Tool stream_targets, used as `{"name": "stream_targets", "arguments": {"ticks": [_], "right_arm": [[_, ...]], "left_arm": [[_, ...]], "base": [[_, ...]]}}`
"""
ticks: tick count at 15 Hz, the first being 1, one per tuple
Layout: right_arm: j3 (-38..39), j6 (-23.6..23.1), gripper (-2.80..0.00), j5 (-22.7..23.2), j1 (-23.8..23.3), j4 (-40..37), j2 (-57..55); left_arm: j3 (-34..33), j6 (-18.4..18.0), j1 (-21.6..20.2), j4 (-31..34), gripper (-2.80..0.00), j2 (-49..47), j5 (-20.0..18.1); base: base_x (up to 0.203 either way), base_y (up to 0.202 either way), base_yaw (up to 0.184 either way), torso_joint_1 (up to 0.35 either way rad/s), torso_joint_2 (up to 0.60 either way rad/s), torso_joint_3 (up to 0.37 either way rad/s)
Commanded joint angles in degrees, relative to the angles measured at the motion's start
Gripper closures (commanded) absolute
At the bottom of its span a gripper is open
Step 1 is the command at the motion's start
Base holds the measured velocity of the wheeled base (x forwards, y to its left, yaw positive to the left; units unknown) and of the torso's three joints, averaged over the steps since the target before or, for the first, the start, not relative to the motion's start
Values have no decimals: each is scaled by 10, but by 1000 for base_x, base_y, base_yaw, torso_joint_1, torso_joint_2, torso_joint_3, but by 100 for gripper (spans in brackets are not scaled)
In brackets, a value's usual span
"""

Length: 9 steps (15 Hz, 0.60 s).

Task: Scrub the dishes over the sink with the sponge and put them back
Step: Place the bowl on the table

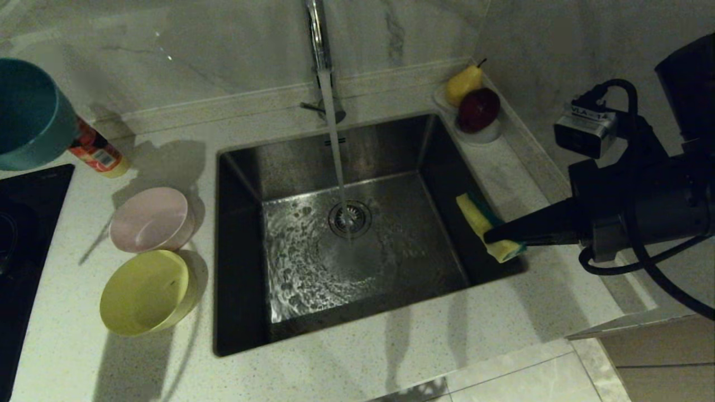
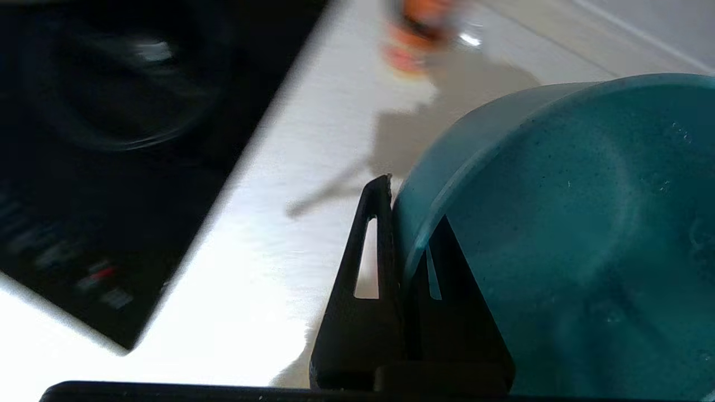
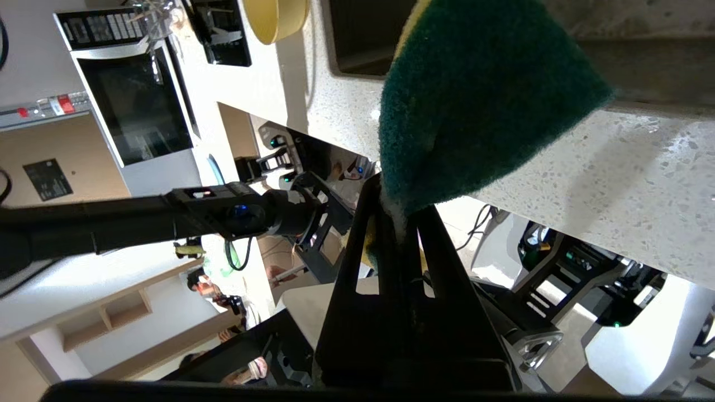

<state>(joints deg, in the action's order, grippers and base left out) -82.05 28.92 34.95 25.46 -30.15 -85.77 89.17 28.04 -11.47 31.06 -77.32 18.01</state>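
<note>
My left gripper [image 2: 410, 223] is shut on the rim of the light blue bowl [image 2: 558, 234], one finger outside the wall and one inside. The bowl [image 1: 28, 111] hangs tilted above the counter at the far left, beside the cooktop. At the sink's right edge, my right gripper [image 1: 491, 235] is shut on the yellow and green sponge [image 1: 483, 226]. Its green side [image 3: 480, 95] faces the wrist camera. The pink bowl [image 1: 151, 219] and the yellow bowl [image 1: 146, 291] sit on the counter left of the steel sink [image 1: 246, 184]. Water runs from the tap [image 1: 318, 33] onto the drain strainer [image 1: 350, 219].
A white dish [image 1: 486, 133] with a pear and a dark red apple stands at the sink's back right corner. An orange-labelled bottle [image 1: 98, 152] lies behind the blue bowl. A black cooktop [image 1: 28, 223] fills the left edge. The wall rises close behind the tap.
</note>
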Motion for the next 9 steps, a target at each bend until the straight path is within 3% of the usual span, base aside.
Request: {"name": "stream_targets", "arguments": {"ticks": [1, 5, 9], "right_arm": [[0, 2, 0, 2, -6, -2, 0], [15, -28, 0, -3, -4, -2, 10], [22, -30, 0, -1, -7, -2, 11]], "left_arm": [[-42, 18, -40, -2, 0, 4, 16], [-79, 40, -136, -7, 0, -51, 14], [-79, 47, -217, -61, 0, -119, -12]], "base": [[0, 0, 0, 0, 0, 0], [0, 0, 0, 0, 0, 0], [0, 0, 0, 0, 0, 0]]}}
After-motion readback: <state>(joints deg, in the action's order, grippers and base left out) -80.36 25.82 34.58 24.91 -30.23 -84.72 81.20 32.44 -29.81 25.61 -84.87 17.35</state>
